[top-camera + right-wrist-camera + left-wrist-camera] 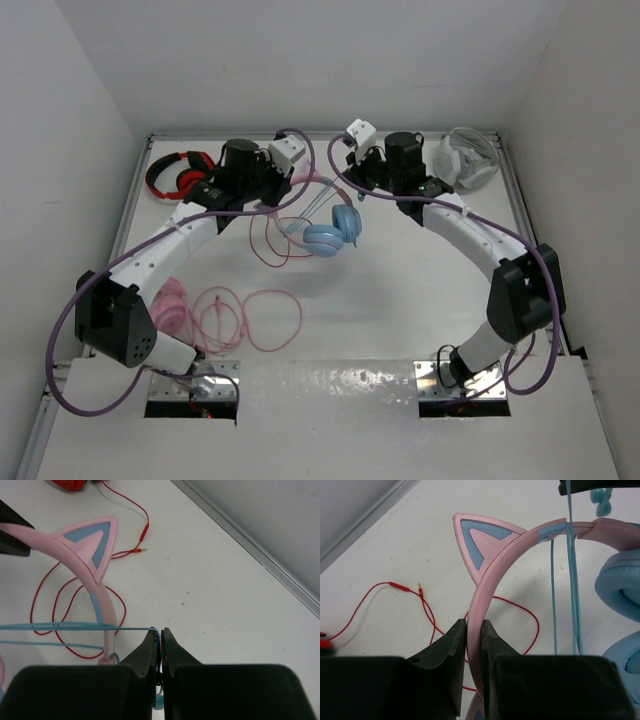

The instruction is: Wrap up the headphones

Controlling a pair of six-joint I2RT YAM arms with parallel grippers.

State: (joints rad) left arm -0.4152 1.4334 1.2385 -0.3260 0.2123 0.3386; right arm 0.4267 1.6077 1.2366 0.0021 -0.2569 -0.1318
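Observation:
The headphones (333,228) hang above the table's middle back, light blue ear cups low, pink headband (492,575) with cat ears up. My left gripper (474,630) is shut on the headband, just below one cat ear (477,545). My right gripper (160,634) is shut on the thin light blue cable (75,627), which runs taut from its tips across the headband (102,597). In the top view the left gripper (290,183) and right gripper (345,175) sit close together above the ear cups.
Red-and-black headphones (180,175) lie at the back left, their red cable (268,240) looped under the blue ones. All-pink headphones (172,303) with a long pink cable (250,318) lie front left. White headphones sit back right. White walls enclose the table.

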